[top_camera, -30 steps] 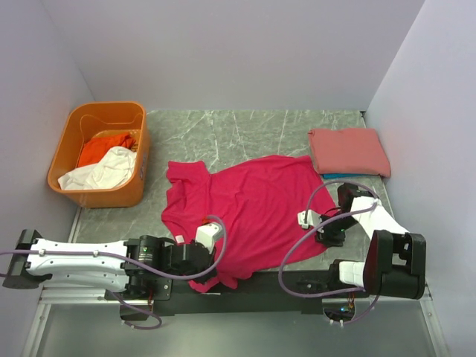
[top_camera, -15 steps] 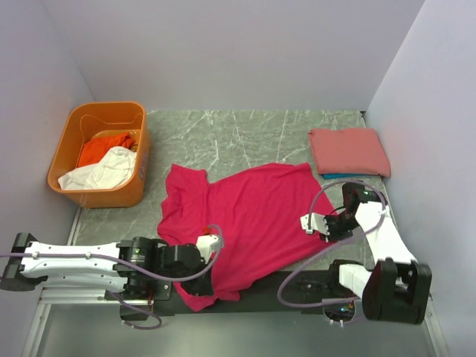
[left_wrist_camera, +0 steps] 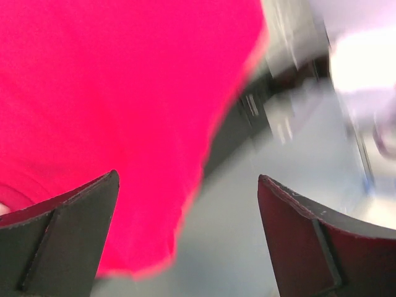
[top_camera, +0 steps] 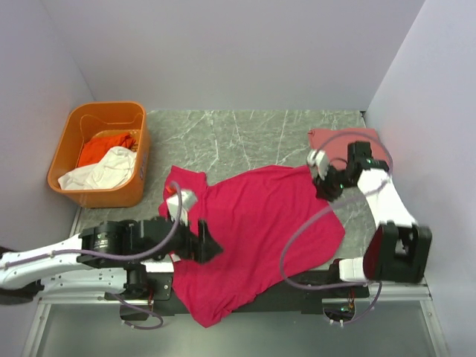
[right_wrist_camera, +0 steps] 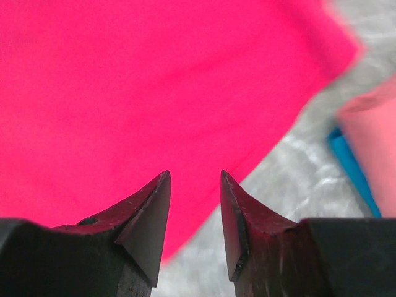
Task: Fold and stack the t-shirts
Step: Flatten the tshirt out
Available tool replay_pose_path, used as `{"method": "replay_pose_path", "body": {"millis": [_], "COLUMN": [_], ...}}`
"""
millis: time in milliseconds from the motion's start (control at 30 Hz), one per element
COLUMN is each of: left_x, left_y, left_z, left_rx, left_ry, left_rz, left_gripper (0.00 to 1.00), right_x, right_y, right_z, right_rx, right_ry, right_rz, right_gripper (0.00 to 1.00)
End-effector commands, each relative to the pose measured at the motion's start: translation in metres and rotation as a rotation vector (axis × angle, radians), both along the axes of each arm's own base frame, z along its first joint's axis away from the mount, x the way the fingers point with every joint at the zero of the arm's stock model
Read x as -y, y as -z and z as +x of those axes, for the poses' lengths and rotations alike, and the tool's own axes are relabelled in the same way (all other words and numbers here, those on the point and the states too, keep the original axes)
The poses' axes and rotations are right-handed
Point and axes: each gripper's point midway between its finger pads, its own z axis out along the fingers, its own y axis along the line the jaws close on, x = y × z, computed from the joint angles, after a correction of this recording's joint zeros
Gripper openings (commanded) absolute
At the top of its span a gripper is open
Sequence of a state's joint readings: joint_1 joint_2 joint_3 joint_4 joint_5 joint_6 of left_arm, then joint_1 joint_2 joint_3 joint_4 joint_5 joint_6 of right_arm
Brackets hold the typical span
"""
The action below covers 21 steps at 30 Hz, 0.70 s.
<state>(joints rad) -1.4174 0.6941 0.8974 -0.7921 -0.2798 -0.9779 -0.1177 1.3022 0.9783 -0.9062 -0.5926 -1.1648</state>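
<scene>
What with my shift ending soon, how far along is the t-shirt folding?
Done: a salmon-pink shirt lies folded atop a blue shirt at the far right. In hand: the crimson shirt lies spread and unfolded; the left claw and right claw are both open above it, gripping nothing. Left: an orange shirt and a white shirt wait in the tub.

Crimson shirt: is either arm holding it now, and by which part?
Nothing held: left jaws wide apart, right jaws parted, no cloth between either; crimson shirt lies loose below.
</scene>
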Motion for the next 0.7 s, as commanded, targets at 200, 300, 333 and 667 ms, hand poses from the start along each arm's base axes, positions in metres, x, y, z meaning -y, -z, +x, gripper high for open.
{"method": "replay_pose_path", "body": {"millis": [200, 300, 333, 667], "left_x": [-0.037, -0.061, -0.068, -0.101], "left_y": [0.019, 0.029, 0.032, 0.045], "left_z": [0.186, 0.227, 0.235, 0.257], "left_rx": [0.204, 0.214, 0.217, 0.269], "left_ry": [-0.390, -0.454, -0.470, -0.529], "left_rz": [0.182, 0.230, 0.246, 0.340], "left_gripper": [0.97, 0.96, 0.94, 0.91], "right_x": [-0.002, 0.012, 0.014, 0.031], "right_y": [0.031, 0.045, 0.051, 0.086], "right_z": [0.105, 0.111, 0.109, 0.116], "right_rx": [-0.163, -0.158, -0.160, -0.209], "right_ry": [0.577, 0.642, 0.654, 0.723], "right_rz": [0.222, 0.164, 0.151, 0.028], "right_gripper": [0.47, 0.49, 0.50, 0.50]}}
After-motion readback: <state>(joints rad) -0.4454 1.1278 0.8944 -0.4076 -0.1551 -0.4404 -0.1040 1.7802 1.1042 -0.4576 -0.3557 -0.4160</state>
